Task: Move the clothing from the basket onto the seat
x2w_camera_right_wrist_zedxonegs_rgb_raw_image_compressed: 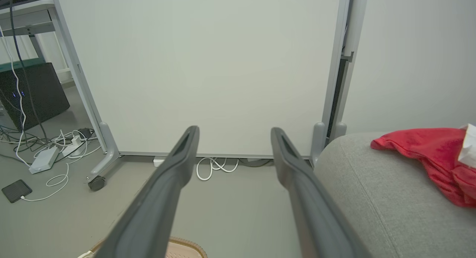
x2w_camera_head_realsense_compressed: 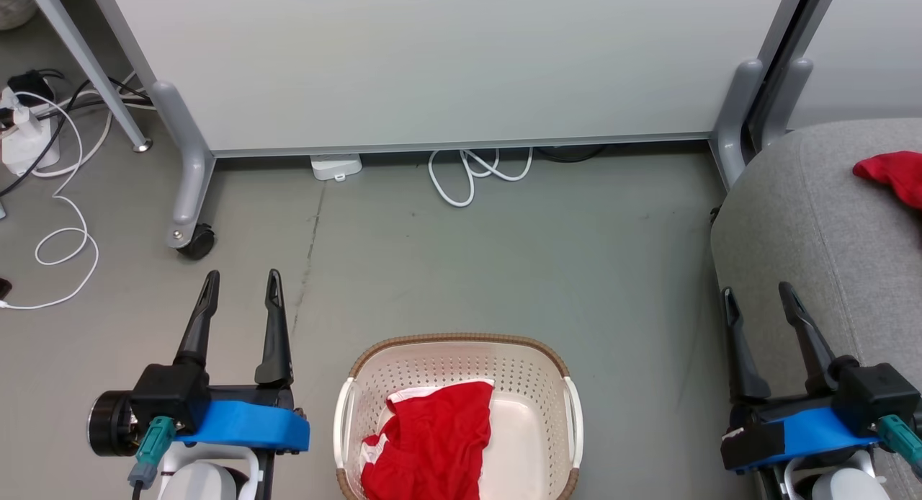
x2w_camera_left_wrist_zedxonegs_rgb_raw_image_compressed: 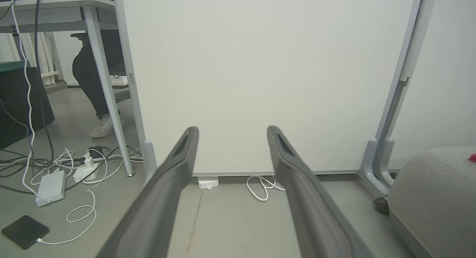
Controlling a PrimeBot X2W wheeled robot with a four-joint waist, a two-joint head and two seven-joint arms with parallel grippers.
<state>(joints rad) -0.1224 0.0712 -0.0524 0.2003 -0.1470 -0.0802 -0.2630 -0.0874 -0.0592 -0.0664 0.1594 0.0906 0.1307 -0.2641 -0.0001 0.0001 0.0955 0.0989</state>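
Left end effector: the left end effector (x2w_camera_head_realsense_compressed: pixel 243 277) hangs over the floor (x2w_camera_head_realsense_compressed: pixel 504 269) to the left of the basket, its two dark fingers spread wide with nothing between them; in the left wrist view (x2w_camera_left_wrist_zedxonegs_rgb_raw_image_compressed: pixel 232 129) bare partition and floor show through the gap.
Right end effector: the right end effector (x2w_camera_head_realsense_compressed: pixel 758 291) is also wide and empty, poised at the seat's rounded near-left edge; in the right wrist view (x2w_camera_right_wrist_zedxonegs_rgb_raw_image_compressed: pixel 234 129) its fingers frame the partition's foot.
Basket: the basket (x2w_camera_head_realsense_compressed: pixel 461 338) stands upright on the floor between the two arms, well apart from the partition's foot and apart from the seat; a bit of its brown rim (x2w_camera_right_wrist_zedxonegs_rgb_raw_image_compressed: pixel 186 247) shows under the right fingers.
Clothing in basket: the red shorts (x2w_camera_head_realsense_compressed: pixel 432 442) with white trim lie crumpled in the basket's left half, leaving the pale bottom bare on the right.
Clothing on seat: a red garment (x2w_camera_head_realsense_compressed: pixel 893 174) lies bunched on top of the seat, back from its left edge (x2w_camera_right_wrist_zedxonegs_rgb_raw_image_compressed: pixel 427 150); which piece it is cannot be told.
Seat: the grey seat (x2w_camera_head_realsense_compressed: pixel 807 219) stands on the floor right of the basket, close to the partition's right foot (x2w_camera_left_wrist_zedxonegs_rgb_raw_image_compressed: pixel 427 198).
Partition: a pale partition (x2w_camera_head_realsense_compressed: pixel 432 60) on castors closes the floor's far edge.
Floor clutter: a white cable (x2w_camera_head_realsense_compressed: pixel 475 172) is coiled at the partition's base; a dark phone (x2w_camera_left_wrist_zedxonegs_rgb_raw_image_compressed: pixel 24 231) lies on its lead at the far left.
Person: a person's leg (x2w_camera_left_wrist_zedxonegs_rgb_raw_image_compressed: pixel 93 83) in dark trousers and a white shoe is behind the partition's left end.
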